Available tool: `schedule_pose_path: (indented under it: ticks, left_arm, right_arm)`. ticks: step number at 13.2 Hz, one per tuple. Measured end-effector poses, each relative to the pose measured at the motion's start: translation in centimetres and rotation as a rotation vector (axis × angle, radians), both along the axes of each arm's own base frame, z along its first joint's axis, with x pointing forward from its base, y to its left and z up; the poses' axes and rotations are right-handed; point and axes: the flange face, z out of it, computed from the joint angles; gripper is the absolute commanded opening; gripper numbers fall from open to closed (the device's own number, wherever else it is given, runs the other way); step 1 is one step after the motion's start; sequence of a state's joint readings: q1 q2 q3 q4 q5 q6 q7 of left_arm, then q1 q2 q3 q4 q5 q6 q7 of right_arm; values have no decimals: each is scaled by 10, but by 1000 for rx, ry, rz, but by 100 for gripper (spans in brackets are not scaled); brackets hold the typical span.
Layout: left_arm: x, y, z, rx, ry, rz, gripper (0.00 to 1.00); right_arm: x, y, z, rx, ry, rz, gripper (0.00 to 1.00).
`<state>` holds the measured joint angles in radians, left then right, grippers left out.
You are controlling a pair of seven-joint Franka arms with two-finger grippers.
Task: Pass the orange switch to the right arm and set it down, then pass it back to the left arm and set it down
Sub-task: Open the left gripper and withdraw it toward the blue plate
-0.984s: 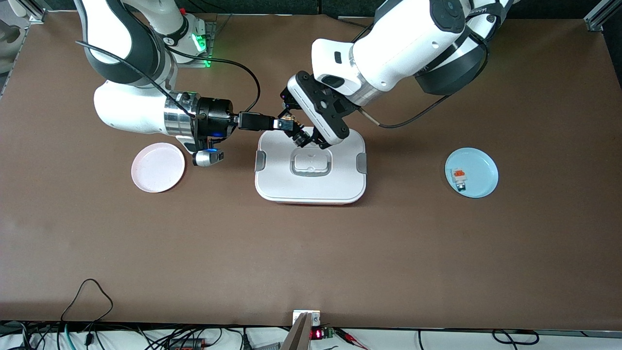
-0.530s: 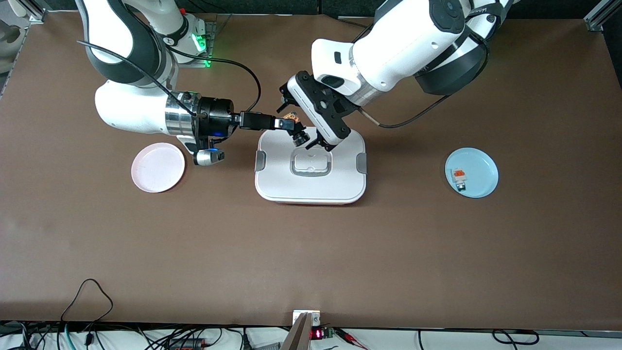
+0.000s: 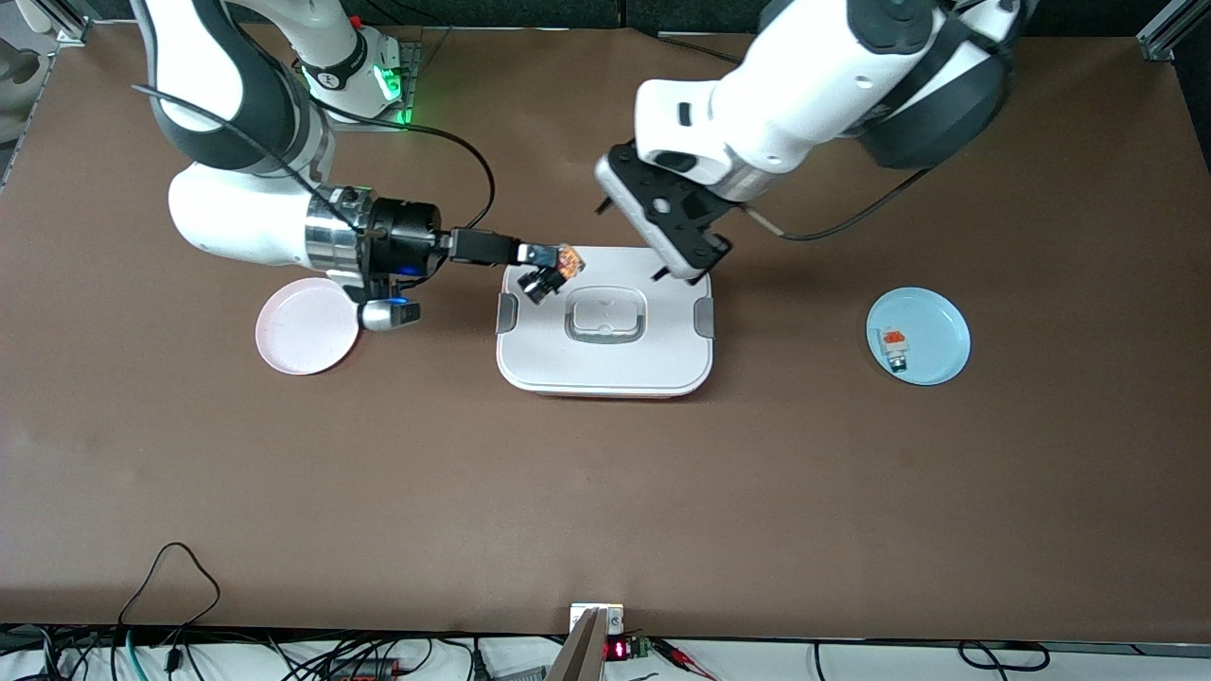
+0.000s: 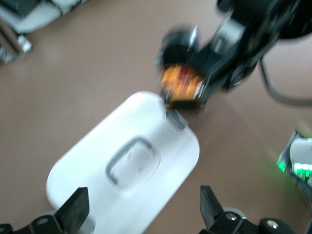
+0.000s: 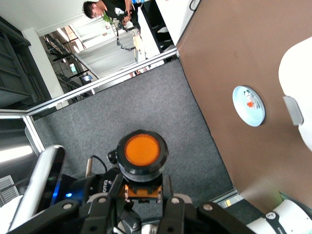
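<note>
The orange switch [image 3: 558, 263], black with an orange end, hangs over the corner of the white box [image 3: 605, 355] toward the right arm's end. My right gripper [image 3: 547, 270] is shut on it. The right wrist view shows the round orange face of the switch [image 5: 141, 152] just above the shut right gripper [image 5: 144, 195]. My left gripper [image 3: 686, 265] is open and holds nothing. It hovers over the box's edge toward the left arm's end. In the left wrist view its black fingertips [image 4: 73, 214] stand wide apart above the box lid [image 4: 146, 146], with the switch [image 4: 183, 83] farther off.
A pink plate [image 3: 307, 324] lies under the right arm's wrist. A blue plate [image 3: 932, 317] toward the left arm's end holds a small white-grey block with an orange top [image 3: 892, 345]. Cables lie along the table edge nearest the front camera.
The left gripper has opened, let go of the switch and pulled away toward its own end. The right gripper has drawn the switch slightly back toward the right arm's end.
</note>
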<state>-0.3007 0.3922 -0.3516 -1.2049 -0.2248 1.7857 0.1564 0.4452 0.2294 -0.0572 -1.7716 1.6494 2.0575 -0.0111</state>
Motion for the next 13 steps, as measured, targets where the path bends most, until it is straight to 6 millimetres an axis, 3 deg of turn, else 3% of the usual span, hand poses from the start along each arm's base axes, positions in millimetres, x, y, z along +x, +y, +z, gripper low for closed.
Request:
schedule_pose_path:
  ticks: [4,9,13]
  left_arm:
    - [18,68,-11,166,79,44,100]
    - [73,209,-47,230,193,242,100]
    - [100,292,-83,288,238,365,100]
  right_arm:
    - [1,-3,0,-5,-5,-3,34]
    - [1,-8,-4,-90,-47,33,34]
    - [5,-25,0,-176,-94,51,32]
